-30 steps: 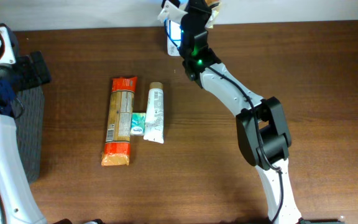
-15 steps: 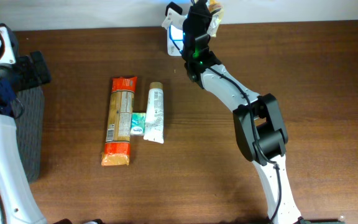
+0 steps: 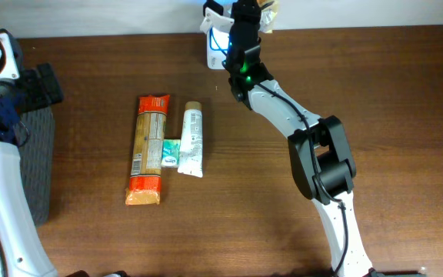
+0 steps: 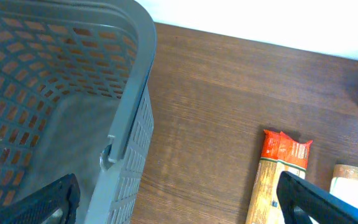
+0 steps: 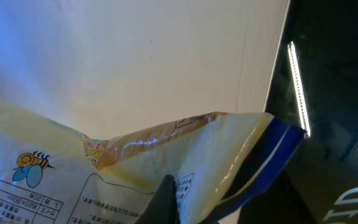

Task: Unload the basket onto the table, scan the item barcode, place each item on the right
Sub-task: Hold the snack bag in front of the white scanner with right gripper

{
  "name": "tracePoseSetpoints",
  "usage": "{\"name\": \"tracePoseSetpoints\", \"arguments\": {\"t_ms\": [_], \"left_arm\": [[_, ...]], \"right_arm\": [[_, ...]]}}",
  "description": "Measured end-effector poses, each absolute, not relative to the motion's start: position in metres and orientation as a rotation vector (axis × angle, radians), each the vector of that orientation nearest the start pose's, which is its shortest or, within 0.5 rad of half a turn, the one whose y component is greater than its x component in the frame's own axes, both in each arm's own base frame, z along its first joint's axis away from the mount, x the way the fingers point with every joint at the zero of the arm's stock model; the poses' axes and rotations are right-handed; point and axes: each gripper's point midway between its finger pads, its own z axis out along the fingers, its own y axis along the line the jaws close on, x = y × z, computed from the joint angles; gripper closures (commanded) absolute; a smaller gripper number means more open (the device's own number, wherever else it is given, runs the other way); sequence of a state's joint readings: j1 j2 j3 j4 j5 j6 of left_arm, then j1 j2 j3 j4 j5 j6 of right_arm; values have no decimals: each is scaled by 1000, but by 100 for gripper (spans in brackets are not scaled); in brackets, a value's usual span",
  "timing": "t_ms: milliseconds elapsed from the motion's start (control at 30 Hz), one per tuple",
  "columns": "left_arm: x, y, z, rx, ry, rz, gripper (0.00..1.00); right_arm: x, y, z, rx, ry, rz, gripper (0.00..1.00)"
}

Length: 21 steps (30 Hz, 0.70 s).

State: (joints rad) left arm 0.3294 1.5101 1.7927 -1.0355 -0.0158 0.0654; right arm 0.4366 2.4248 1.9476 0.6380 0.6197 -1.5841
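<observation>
— Packet [image 5: 73,180] first: where is it?

— Up at the far edge of the table, pinched in the right gripper [image 3: 244,17], whose jaws are clamped tight on it. It hangs just beside the scanner [image 3: 215,42] with the blue light. From the wrist view one dark finger [image 5: 164,200] presses into the yellow film near the blue-trimmed seam.

— How would you expect it to handle?

— Light and soft, I'd judge. The film is glossy and creased (so probably slippery and prone to flopping). Holding a sealed edge or corner seems wisest, leaving the printed panel free to face the light. I cannot make out a barcode from here.

— And the other arm?

— The left gripper [image 4: 179,208] is spread wide and holds nothing, sitting over the rim of the grey basket [image 4: 135,93]. A pasta pack [image 3: 148,150] and a tube [image 3: 192,138] lie side by side mid-table, well apart from both arms.
</observation>
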Motion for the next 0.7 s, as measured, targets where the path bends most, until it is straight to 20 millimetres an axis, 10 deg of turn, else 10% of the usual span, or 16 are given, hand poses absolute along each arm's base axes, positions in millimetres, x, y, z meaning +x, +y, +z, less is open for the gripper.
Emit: {"name": "tracePoseSetpoints", "arguments": {"t_ms": [700], "left_arm": [[380, 133, 335, -315, 2312, 217, 1]], "right_arm": [[646, 225, 272, -986, 1180, -1325, 96]]}}
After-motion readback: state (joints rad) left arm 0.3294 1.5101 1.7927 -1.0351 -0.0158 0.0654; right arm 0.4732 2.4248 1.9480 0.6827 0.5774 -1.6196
